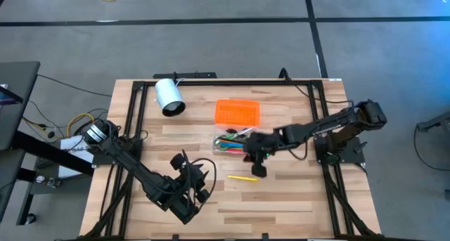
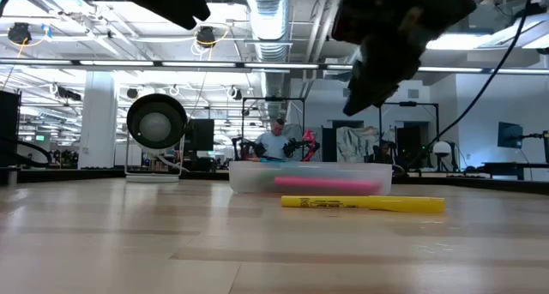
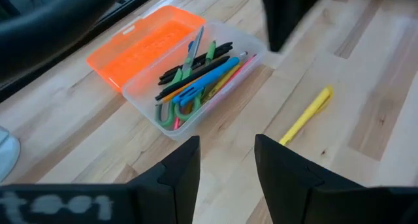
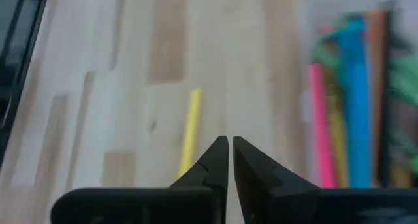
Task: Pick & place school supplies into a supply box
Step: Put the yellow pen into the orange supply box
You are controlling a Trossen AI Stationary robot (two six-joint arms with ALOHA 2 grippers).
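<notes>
The supply box [image 1: 234, 132] sits mid-table, its orange lid [image 1: 237, 112] open on the far side, holding pens and scissors [image 3: 196, 80]. One yellow marker [image 1: 242, 177] lies on the table just near of it. The right gripper [image 1: 257, 165] hovers above the marker, fingers closed and empty. The left gripper [image 1: 204, 179] waits near-left, fingers parted and empty.
</notes>
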